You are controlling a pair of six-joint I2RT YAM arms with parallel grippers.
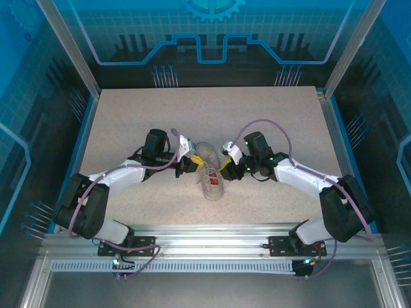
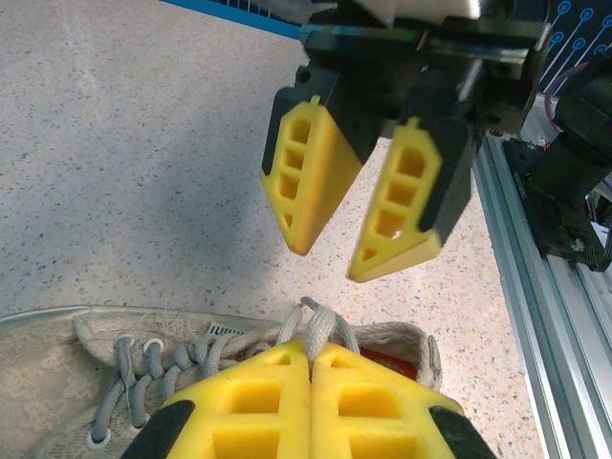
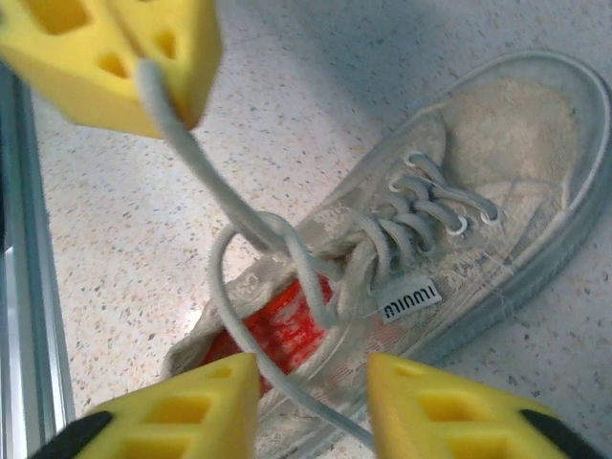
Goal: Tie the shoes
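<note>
The sneaker [image 1: 210,174] lies on the counter [image 1: 276,115] between both arms. The left pincer [image 2: 312,356] is clamped on a white lace [image 3: 201,172]; the right pincer [image 3: 311,382] stands apart over the red-lined opening.

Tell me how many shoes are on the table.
1. The sneaker lies at the middle of the table, between the left claw, shut on its lace, and the open right claw. The arms cover little, so a hidden second one is unlikely.
</note>
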